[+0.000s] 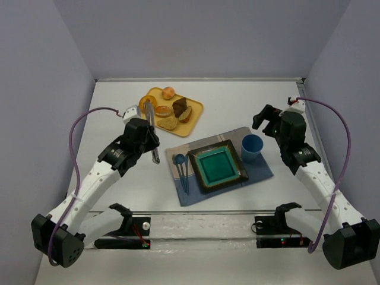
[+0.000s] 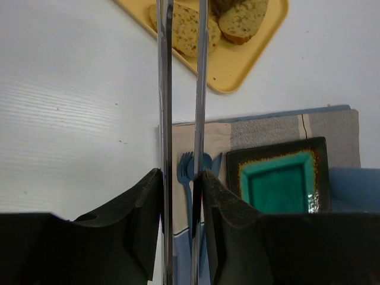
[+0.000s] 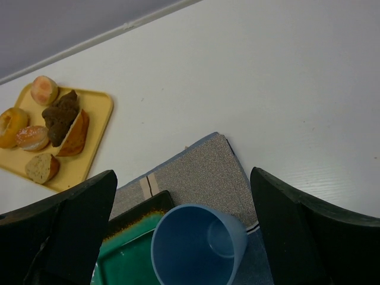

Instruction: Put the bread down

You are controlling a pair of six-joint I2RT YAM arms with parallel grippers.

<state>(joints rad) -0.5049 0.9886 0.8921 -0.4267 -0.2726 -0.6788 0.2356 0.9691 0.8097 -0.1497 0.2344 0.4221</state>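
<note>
The bread (image 1: pixel 186 114) (image 2: pixel 243 21) (image 3: pixel 76 133), a golden-tan slice with a brown crust, lies on the yellow tray (image 1: pixel 193 123) beside a dark brown wedge (image 1: pixel 179 105). My left gripper (image 1: pixel 151 141) (image 2: pixel 181 175) is shut on a pair of metal tongs (image 1: pixel 153 122) (image 2: pixel 166 89). The tongs reach up over the tray's left half, their two arms a little apart and nothing between them. In the left wrist view their tips run out of the top edge. My right gripper (image 1: pixel 270 119) (image 3: pixel 183 175) hangs open above the blue cup (image 1: pixel 252 146) (image 3: pixel 199 246), holding nothing.
The tray also holds a paler speckled slice (image 1: pixel 169 123) (image 2: pixel 187 29), a round bun (image 1: pixel 168 92), a powdered bun (image 1: pixel 163 111) and an orange ring (image 1: pixel 145 102). A teal plate with a dark rim (image 1: pixel 199 155) and blue cutlery (image 1: pixel 181 166) sit on a placemat (image 1: pixel 261 172).
</note>
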